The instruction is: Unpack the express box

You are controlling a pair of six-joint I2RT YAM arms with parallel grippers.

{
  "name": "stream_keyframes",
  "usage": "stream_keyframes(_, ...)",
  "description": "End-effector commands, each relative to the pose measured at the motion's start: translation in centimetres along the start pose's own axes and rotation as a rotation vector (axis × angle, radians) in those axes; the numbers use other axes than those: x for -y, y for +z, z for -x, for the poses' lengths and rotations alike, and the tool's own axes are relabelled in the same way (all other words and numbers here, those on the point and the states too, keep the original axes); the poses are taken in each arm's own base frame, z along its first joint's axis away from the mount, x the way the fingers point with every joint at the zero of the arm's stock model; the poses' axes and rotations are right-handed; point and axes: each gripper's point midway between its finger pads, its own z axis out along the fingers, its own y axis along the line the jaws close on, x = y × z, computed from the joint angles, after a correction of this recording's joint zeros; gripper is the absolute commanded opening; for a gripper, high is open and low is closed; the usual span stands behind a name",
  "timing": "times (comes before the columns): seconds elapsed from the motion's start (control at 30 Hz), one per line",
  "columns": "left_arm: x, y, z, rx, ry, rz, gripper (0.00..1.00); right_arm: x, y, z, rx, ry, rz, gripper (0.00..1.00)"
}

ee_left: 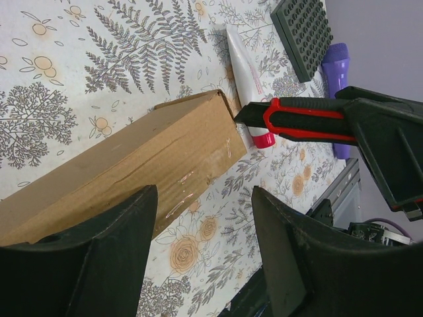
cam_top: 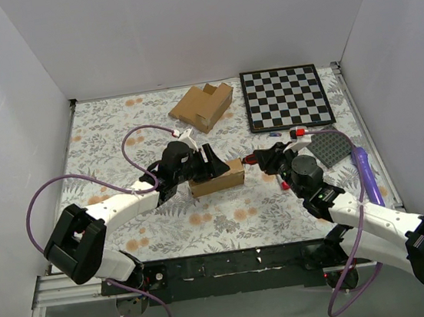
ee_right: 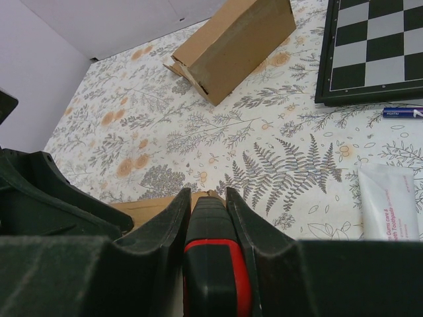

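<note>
Brown box (cam_top: 217, 179) lay central on the tabletop (cam_top: 116, 131), left claw (ee_left: 201, 198) hung released above it, right claw (ee_right: 208, 195) gripped a red-black knife (ee_left: 297, 119), tip at the box end facing the right edge.

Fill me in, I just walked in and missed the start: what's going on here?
The left gripper stands open over the express box, which lies on the table. The right gripper is clamped on a red-and-black utility knife, its tip at the box's right end. The box looks closed, tape in place.
</note>
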Motion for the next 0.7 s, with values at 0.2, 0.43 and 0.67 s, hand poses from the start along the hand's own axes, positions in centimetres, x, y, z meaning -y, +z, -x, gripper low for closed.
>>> stream_keyframes(0.2,-3.3,0.0,-1.9,-0.027,-0.036,0.12,0.59,-1.2,-0.1,0.2,0.0,0.044,0.044,0.01)
stream_keyframes(0.43,-4.1,0.2,-1.7,0.001,-0.078,0.157,0.47,-1.3,-0.7,-1.1,-0.085,0.063,0.033,0.01)
stream_keyframes(0.67,-4.4,0.3,-1.7,0.006,-0.091,0.17,0.31,-1.4,-1.4,-1.5,-0.115,0.081,0.032,0.01)
